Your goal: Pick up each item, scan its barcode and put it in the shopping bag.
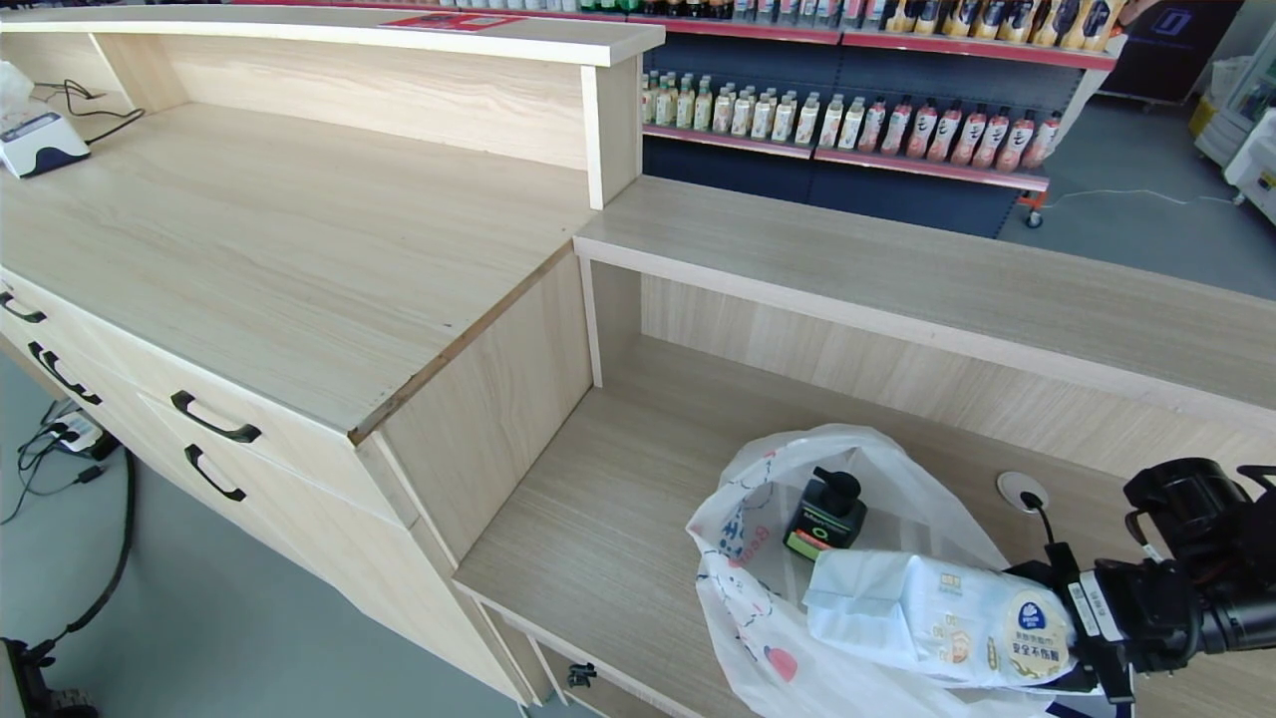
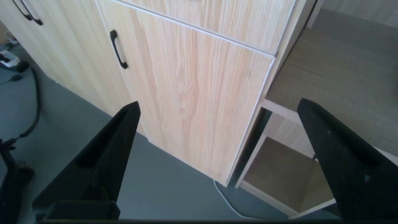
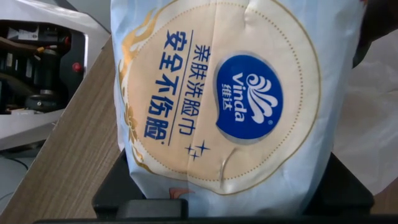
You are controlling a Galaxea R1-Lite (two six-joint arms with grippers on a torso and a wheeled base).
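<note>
Pinched by right gripper (image 1: 1075, 630), pale-blue soft tissue pack (image 1: 927, 618) above white plastic shopping bag (image 1: 738, 543) rim (on low wooden shelf (image 1: 598, 538)), left gripper (image 2: 219, 106) spread wide.

Chinese print on tissue pack (image 3: 236, 99)

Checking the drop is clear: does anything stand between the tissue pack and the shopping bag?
Nothing visible does. The right pincer holds the tissue pack over the shopping bag, at its open mouth; a black pump bottle stands at the opening's far side.
</note>
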